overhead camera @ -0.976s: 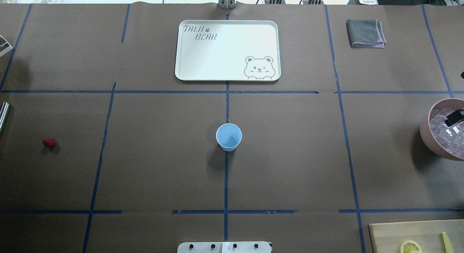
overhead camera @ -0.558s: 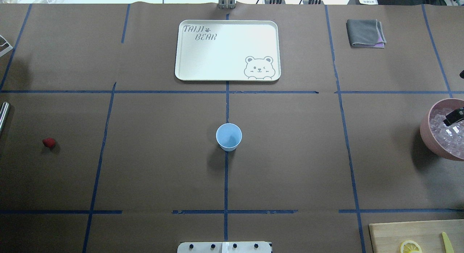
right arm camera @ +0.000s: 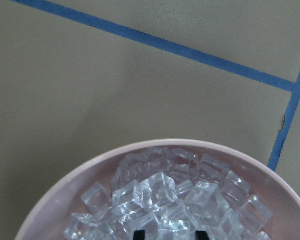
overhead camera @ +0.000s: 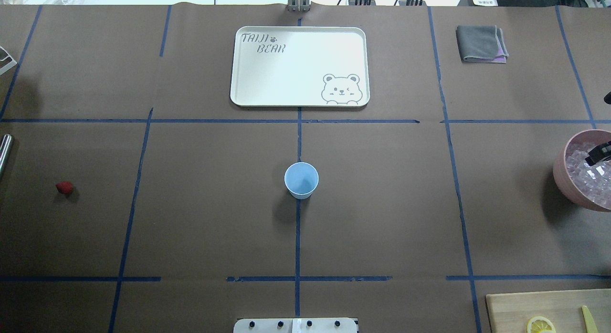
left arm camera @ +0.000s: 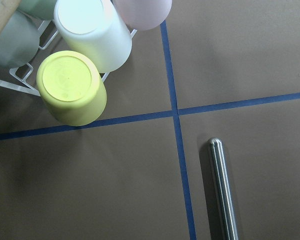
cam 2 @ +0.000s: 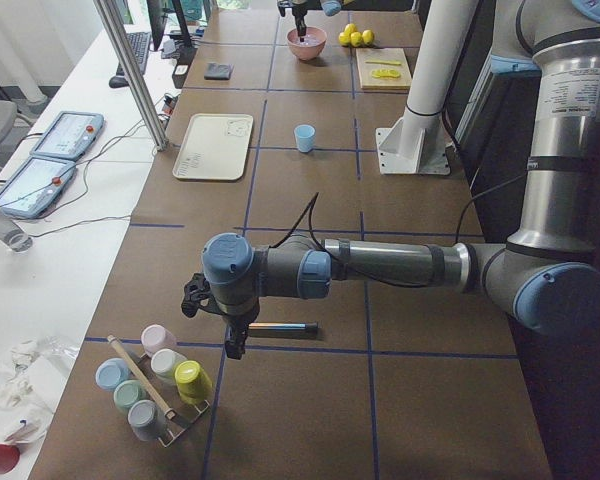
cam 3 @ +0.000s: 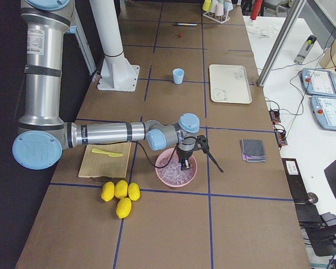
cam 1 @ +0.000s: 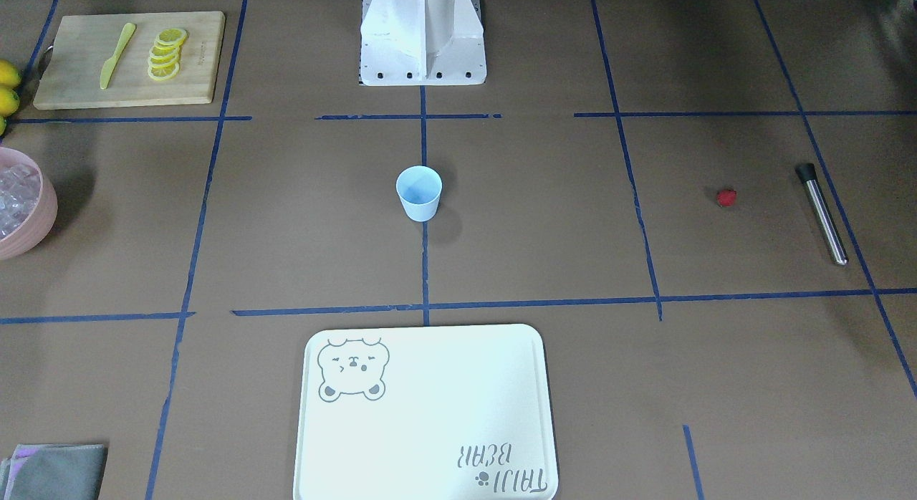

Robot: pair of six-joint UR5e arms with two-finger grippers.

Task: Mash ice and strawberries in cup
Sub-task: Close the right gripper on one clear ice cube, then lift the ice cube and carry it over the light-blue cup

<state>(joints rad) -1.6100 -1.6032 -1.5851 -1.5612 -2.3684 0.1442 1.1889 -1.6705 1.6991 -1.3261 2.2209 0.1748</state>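
My right gripper [right arm camera: 168, 233]: jaws parted, pointing down, well apart from the cup [overhead camera: 301, 180].
My left gripper [cam 2: 230, 345]: pointing down, far from the cup, spread unclear.

The cup [overhead camera: 301, 180] stands alone on the brown paper, mouth open upward, the tray [overhead camera: 300, 66] well beyond it. The strawberry [cam 1: 726, 197] has only a metal rod [cam 1: 822, 213] near it, on its outer side. The right gripper [right arm camera: 169, 234], fingertips [right arm camera: 138, 234] apart, hangs over the pink bowl [overhead camera: 559, 173], close above the ice [right arm camera: 155, 195].
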